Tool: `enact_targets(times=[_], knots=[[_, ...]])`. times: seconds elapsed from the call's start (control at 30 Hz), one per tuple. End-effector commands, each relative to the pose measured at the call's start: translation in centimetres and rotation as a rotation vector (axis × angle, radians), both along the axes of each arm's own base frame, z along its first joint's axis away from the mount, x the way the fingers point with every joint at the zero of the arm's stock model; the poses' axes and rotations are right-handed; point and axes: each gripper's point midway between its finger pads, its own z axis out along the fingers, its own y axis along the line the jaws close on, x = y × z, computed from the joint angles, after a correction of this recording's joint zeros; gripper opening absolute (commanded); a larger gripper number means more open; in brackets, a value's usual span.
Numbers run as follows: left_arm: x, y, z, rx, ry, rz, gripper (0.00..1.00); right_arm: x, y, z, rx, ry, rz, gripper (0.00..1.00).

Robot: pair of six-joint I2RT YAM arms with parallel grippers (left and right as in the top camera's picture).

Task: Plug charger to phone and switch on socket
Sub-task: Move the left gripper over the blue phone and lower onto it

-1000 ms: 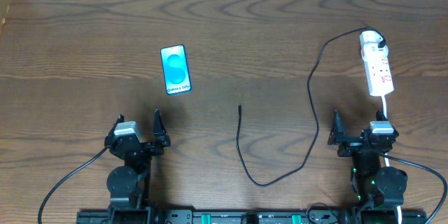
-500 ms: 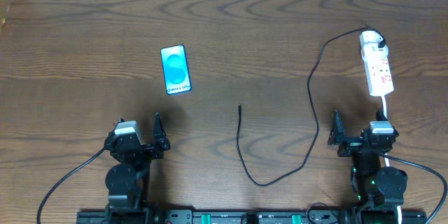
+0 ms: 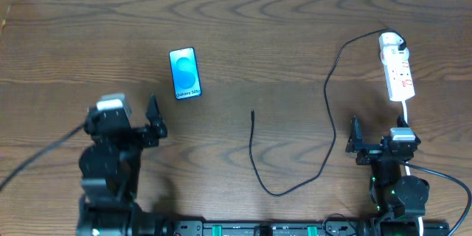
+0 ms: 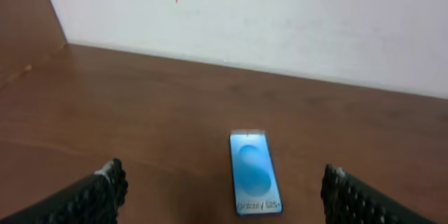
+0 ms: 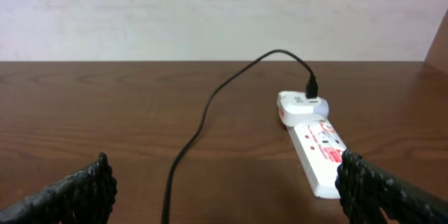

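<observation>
The phone (image 3: 185,74) lies flat at the left of the table, its blue screen up; in the left wrist view (image 4: 253,172) it lies ahead, between the fingers. My left gripper (image 3: 131,114) is open and empty, just below-left of the phone. The charger cable (image 3: 329,110) runs from its loose tip (image 3: 253,113) at the table's middle, loops down and climbs to the white plug head (image 3: 389,42) seated in the socket strip (image 3: 399,74). The right wrist view shows the strip (image 5: 316,145) and cable (image 5: 210,108). My right gripper (image 3: 372,144) is open and empty, below the strip.
The strip's white cord (image 3: 406,114) runs down past my right gripper. A white wall (image 4: 280,21) bounds the table's far edge. Wooden table (image 3: 258,37) all around.
My left arm has risen and moved up and left toward the phone. The right arm, cable, phone and strip have not moved.
</observation>
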Motion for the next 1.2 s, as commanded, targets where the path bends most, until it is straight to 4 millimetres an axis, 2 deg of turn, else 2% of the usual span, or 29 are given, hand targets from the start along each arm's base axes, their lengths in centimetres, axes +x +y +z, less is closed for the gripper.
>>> enact_targets(times=[0.0,0.23,0.37,0.5,0.63,0.93,0.97,1.03,1.07,1.1,1.13,1.17], knots=[[1.6,0.2,2.6,0.02,0.067,0.007,0.9,0.0,0.2,0.0,0.013,0.0,0.007,0.99],[5.5,0.2,3.7,0.023,0.298,0.004,0.9,0.0,0.2,0.0,0.013,0.0,0.007,0.99],[7.6,0.1,3.0,0.025,0.462,0.002,0.9,0.0,0.2,0.0,0.013,0.0,0.006,0.99],[9.3,-0.1,1.3,0.022,0.647,-0.009,0.9,0.0,0.2,0.0,0.013,0.0,0.007,0.99],[11.0,-1.7,-1.4,0.0,0.813,-0.067,0.9,0.0,0.2,0.0,0.013,0.0,0.007,0.99],[12.9,-4.7,-9.8,-0.012,1.071,-0.151,0.9,0.0,0.2,0.0,0.013,0.0,0.007,0.99],[13.0,-4.7,-10.6,-0.013,1.094,-0.151,0.86,0.0,0.2,0.0,0.013,0.0,0.007,0.99],[12.9,-4.7,-11.8,-0.013,1.132,-0.15,0.33,0.0,0.2,0.0,0.013,0.0,0.007,0.99],[13.0,-4.7,-12.4,-0.014,1.148,-0.149,0.28,0.0,0.2,0.0,0.013,0.0,0.007,0.99],[13.1,-4.8,-13.0,-0.018,1.161,-0.153,0.3,0.0,0.2,0.0,0.013,0.0,0.007,0.99],[13.1,-5.0,-13.4,-0.027,1.17,-0.16,0.67,0.0,0.2,0.0,0.013,0.0,0.007,0.99],[13.1,-5.3,-13.8,-0.04,1.182,-0.171,0.98,0.0,0.2,0.0,0.013,0.0,0.006,0.99]])
